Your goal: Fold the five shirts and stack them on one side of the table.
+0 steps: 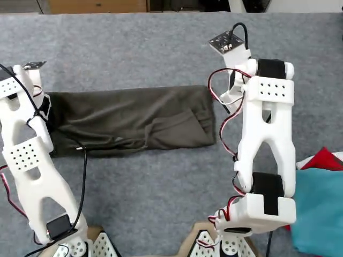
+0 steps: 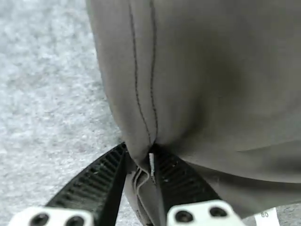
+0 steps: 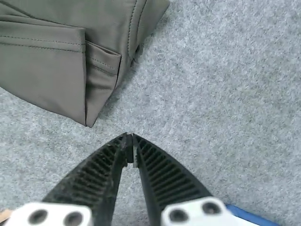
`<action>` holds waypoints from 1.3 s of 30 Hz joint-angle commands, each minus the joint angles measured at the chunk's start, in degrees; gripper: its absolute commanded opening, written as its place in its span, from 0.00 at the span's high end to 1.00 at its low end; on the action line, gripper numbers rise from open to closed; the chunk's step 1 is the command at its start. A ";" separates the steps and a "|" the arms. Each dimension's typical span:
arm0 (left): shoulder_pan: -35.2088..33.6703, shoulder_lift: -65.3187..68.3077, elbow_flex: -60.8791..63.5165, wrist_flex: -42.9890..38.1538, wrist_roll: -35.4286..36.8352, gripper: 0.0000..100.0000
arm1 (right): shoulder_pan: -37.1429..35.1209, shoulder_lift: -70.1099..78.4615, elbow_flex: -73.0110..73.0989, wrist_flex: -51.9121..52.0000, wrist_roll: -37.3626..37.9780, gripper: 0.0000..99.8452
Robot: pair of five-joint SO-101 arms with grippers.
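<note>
The left arm (image 1: 32,160) extends along the left side of the bench (image 1: 161,48), with its wrist at the left end of the olive shirt (image 1: 134,118). The left end effector (image 2: 143,165) is pinching a gathered fold of that shirt's edge between its black ribbed fingers (image 2: 94,183), at a point where a double line of stitching runs into the grip. The right arm (image 1: 266,134) extends forward on the right side, with its wrist just beyond the shirt's right end. The right end effector (image 3: 129,141) is pressed together tip to tip with nothing between the fingers. It is over bare bench surface near a folded corner of the shirt, not touching the fabric. The olive shirt lies flat across the middle of the bench as a long horizontal band. It is a smooth, matte woven material with stitched hems, layered edges at the right corner and soft creases toward its lower right. A teal fabric (image 1: 321,209) and a red fabric (image 1: 324,159) lie together at the right edge of the bench, well apart from the olive shirt. The bench is covered in grey, felt-like carpet with a fine speckled nap. Beyond its far edge stands a wooden cabinet (image 1: 96,5).
</note>
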 commanded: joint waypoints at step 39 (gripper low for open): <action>48.97 -38.46 16.79 0.35 18.55 0.98 | 24.22 -3.91 -0.04 -1.32 10.99 0.99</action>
